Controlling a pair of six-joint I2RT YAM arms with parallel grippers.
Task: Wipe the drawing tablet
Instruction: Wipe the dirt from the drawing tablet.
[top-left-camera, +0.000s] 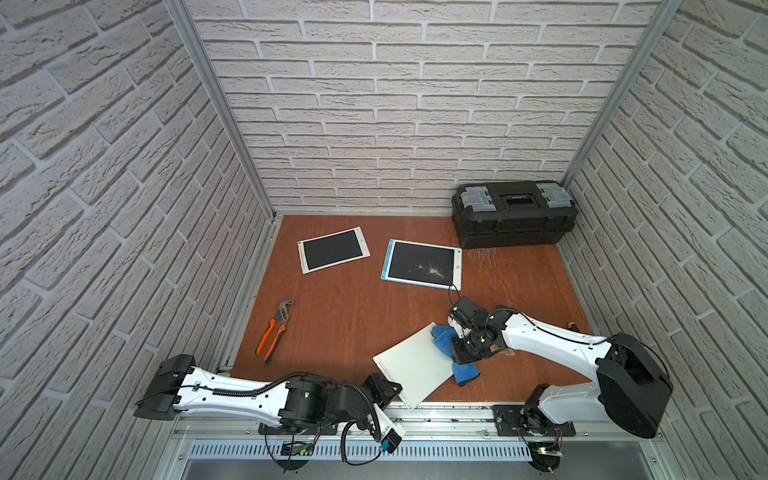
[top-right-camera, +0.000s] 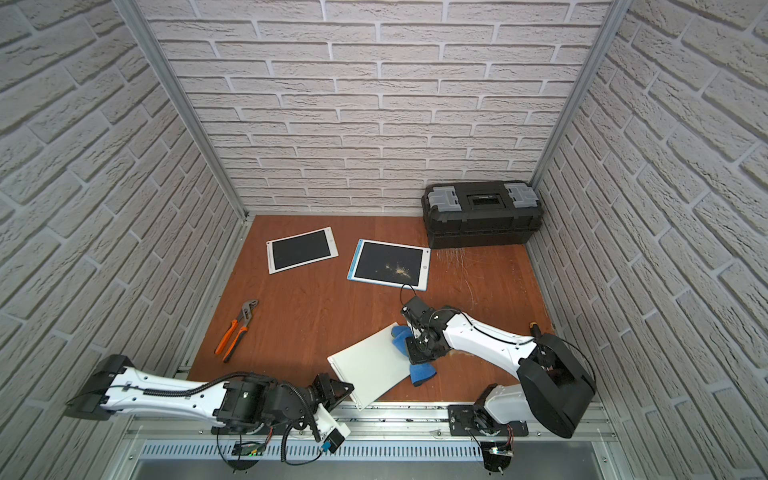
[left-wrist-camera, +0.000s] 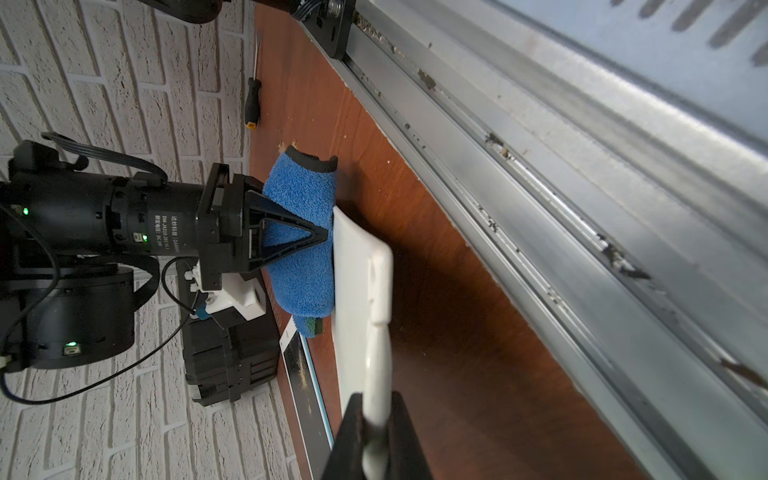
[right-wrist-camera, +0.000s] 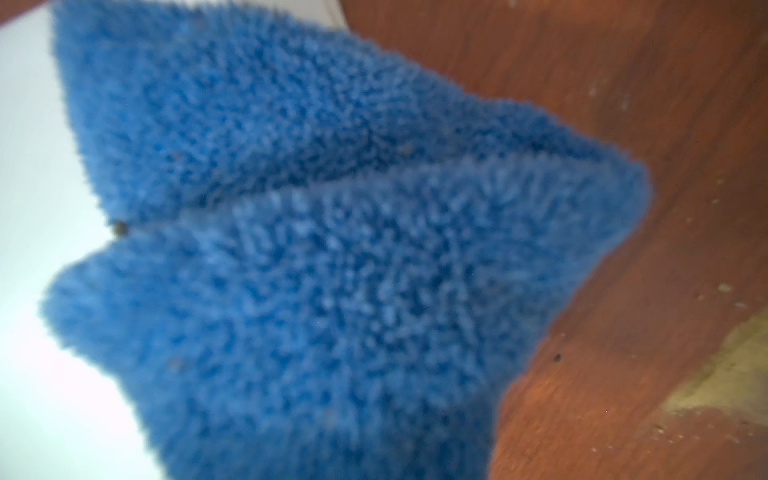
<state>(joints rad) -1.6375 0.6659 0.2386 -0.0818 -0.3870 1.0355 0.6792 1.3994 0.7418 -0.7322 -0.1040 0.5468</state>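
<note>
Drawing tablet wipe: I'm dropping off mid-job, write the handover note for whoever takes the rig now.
Left gripper: shut on the near edge of the white tablet, held tilted.
Right gripper: shut on the blue cloth, pressed against that tablet's far side.
Done: its visible face looks clean.
To do: crumbs on the blue-edged tablet; the third tablet looks clean.

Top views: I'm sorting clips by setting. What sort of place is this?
Probably a mock workshop booth for robot trials: brick-pattern wall panels on a metal frame, with a black toolbox and orange-handled pliers on a wooden tabletop.
</note>
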